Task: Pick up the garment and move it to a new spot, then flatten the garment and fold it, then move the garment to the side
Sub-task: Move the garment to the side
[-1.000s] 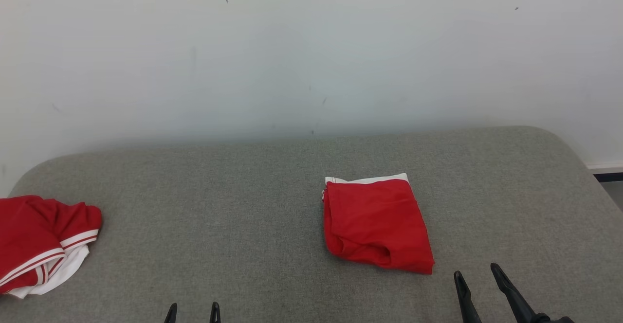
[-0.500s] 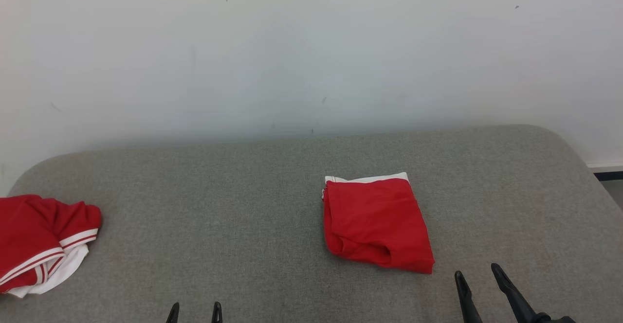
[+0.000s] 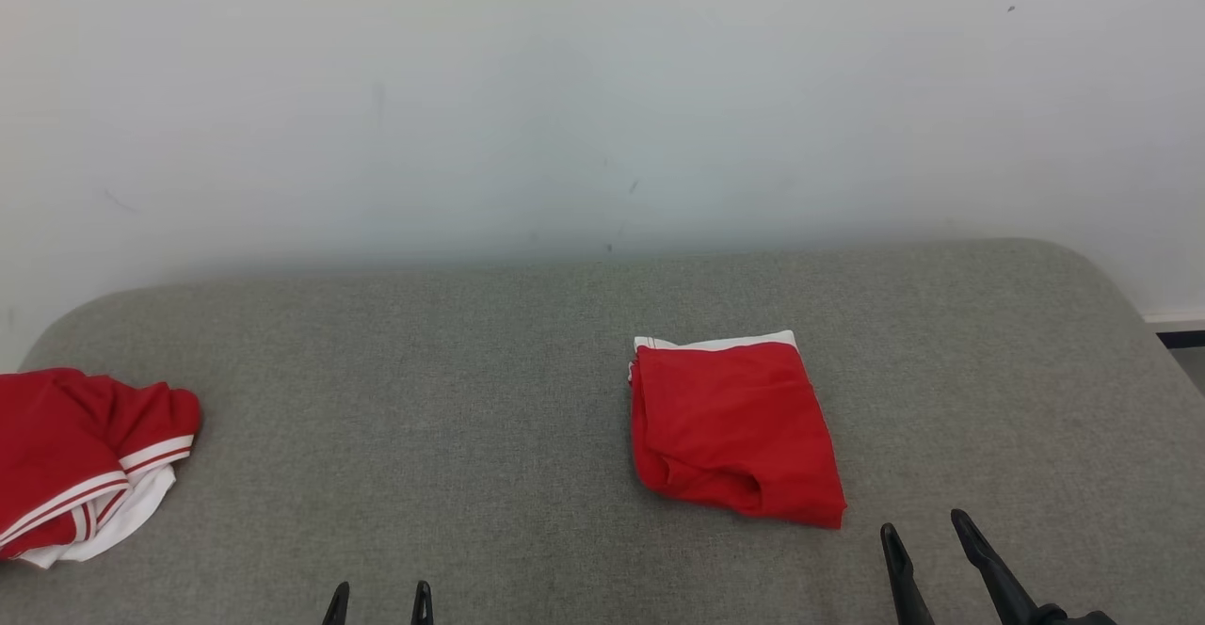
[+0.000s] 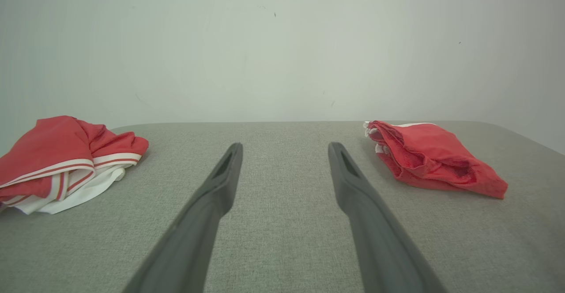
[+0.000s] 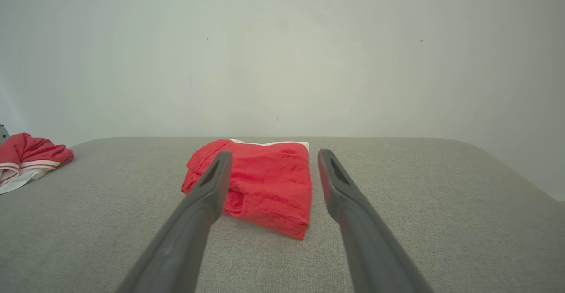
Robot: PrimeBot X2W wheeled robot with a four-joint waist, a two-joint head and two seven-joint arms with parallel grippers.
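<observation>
Lying folded into a compact red rectangle with a white band along its far edge, the garment (image 3: 736, 432) sits right of centre on the grey fabric-covered tabletop (image 3: 471, 371), flat and free of either claw. The right claw (image 3: 923, 521) is near the garment's closest right corner, at the lower right of the head view, its fingers spread apart with nothing between them. Its wrist view looks along the two dark fingers toward the folded garment, which lies beyond the tips and partly behind the left finger, untouched. The left claw (image 3: 381, 587) shows two fingertips at the bottom edge of the head view, likewise spread wide and empty, well apart from the folded piece. A second garment (image 3: 80, 456), red with white stripes and some white cloth showing, lies crumpled at the tabletop's left edge. A pale wall (image 3: 602, 88) rises behind the tabletop.
</observation>
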